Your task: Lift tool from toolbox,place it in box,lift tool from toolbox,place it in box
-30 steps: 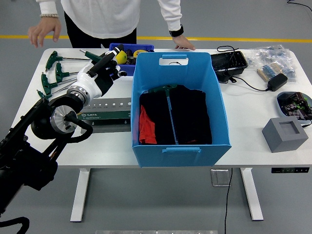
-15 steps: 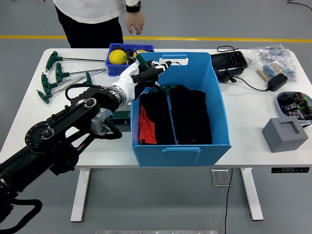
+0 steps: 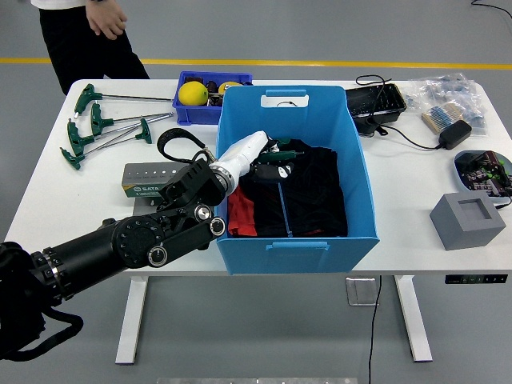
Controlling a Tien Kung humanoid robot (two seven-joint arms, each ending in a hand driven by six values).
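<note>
My left arm reaches from the lower left over the rim of the big blue box [image 3: 364,192]. Its white hand [image 3: 270,162] is low inside the box, fingers curled around a green-handled tool [image 3: 285,157] just above the dark cloth lining. Another green T-handle tool [image 3: 282,210] lies in the box, its shaft running toward the near wall. The green toolbox [image 3: 146,181] lies flat on the table left of the box, partly hidden by my forearm. Several green T-handle wrenches [image 3: 94,122] lie on the table at the far left. The right arm is out of view.
A small blue bin [image 3: 210,78] holding a yellow ball [image 3: 192,93] stands behind the box. A person [image 3: 80,36] stands at the far left corner, hands off the table. A black tray [image 3: 376,102], cables, bagged parts [image 3: 450,94] and a grey block [image 3: 468,220] sit on the right.
My left hand carried the green-handled tool from beside the toolbox over the box's rim and down inside. The person took both hands off the table and walked left.
</note>
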